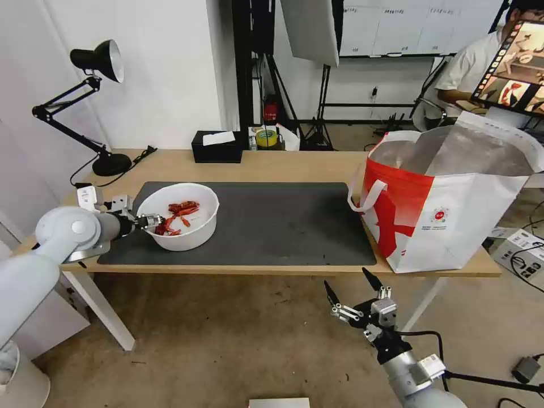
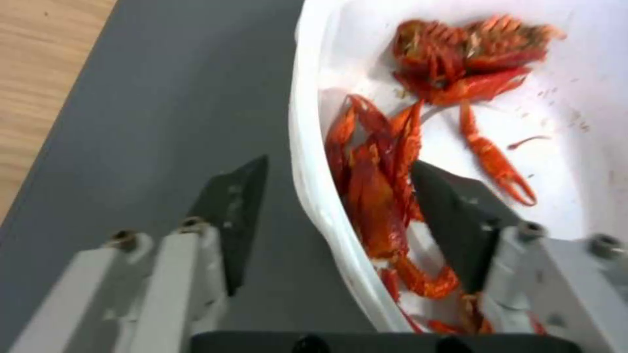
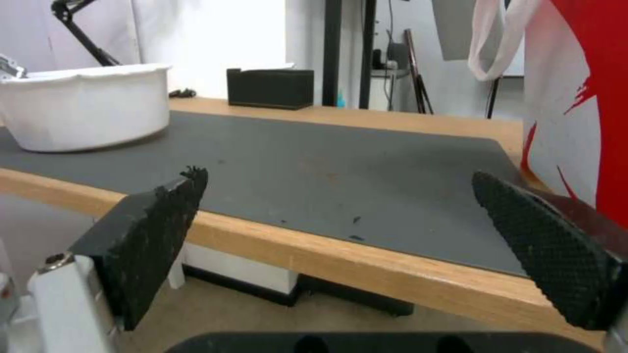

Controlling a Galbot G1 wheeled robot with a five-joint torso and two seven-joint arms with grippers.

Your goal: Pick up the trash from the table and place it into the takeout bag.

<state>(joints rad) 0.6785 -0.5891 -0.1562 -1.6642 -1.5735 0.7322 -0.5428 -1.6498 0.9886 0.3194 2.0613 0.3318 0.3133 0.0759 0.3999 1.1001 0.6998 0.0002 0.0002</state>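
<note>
A white round bowl (image 1: 195,235) of red shells (image 1: 180,211) stands on the left end of the dark grey mat (image 1: 283,221) on the table (image 1: 294,164). My left gripper (image 1: 152,221) is open at the bowl's near-left rim. In the left wrist view this gripper (image 2: 339,162) straddles the bowl rim (image 2: 304,142), one finger outside over the mat, the other inside beside the shells (image 2: 373,186). The takeout bag (image 1: 453,215) stands open on the table's right end. My right gripper (image 1: 347,279) hangs open below the table's front edge, left of the bag (image 3: 576,98).
A black tissue box (image 1: 216,147) sits at the table's back edge, a roll of tape is behind the table, and a black desk lamp (image 1: 96,102) stands at the back left. A white box (image 1: 518,249) with cables lies on the floor at right.
</note>
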